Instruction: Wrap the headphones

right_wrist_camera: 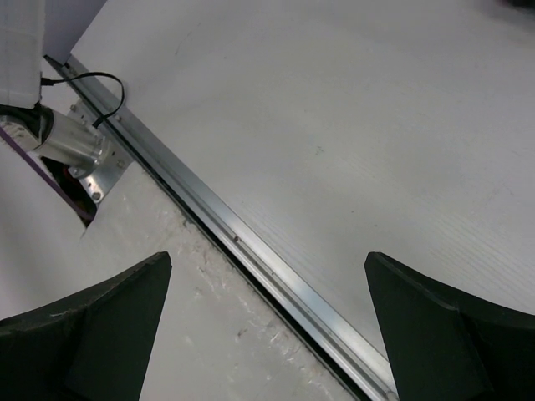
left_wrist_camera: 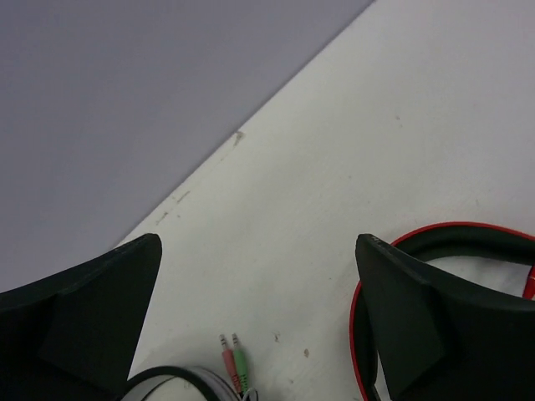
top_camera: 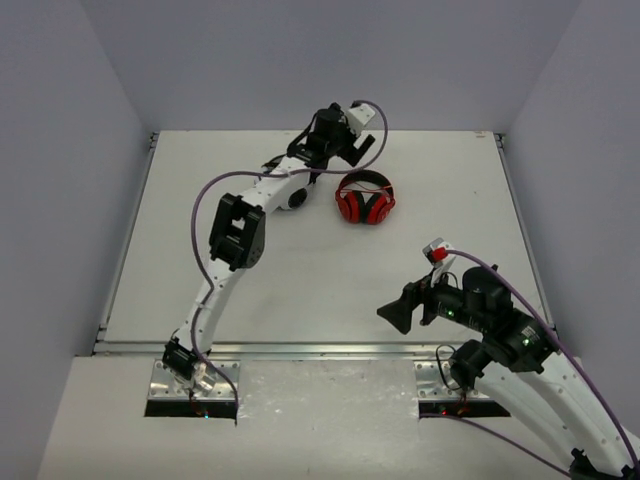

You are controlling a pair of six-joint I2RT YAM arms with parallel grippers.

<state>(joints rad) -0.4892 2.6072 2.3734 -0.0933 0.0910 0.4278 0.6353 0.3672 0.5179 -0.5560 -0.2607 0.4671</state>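
The red over-ear headphones with black ear pads (top_camera: 364, 198) lie flat on the white table (top_camera: 300, 270), toward its far side and a little right of the middle. Their thin red cord is too fine to trace from above, so we cannot tell how much is wound. The left gripper (left_wrist_camera: 257, 251) hangs just beside them on the far side, fingers spread wide and pinching nothing. Its right finger is near the red-and-black headband (left_wrist_camera: 468, 238), and a pair of small pink and green jack plugs (left_wrist_camera: 232, 357) lies below the gap. We cannot tell whose cord they end. To do this step well, we would find the loose cord end first and move the fingers straight up or down, so they cannot drag the band. The right gripper (right_wrist_camera: 267, 267) sits well apart over the near edge, jaws wide and empty.
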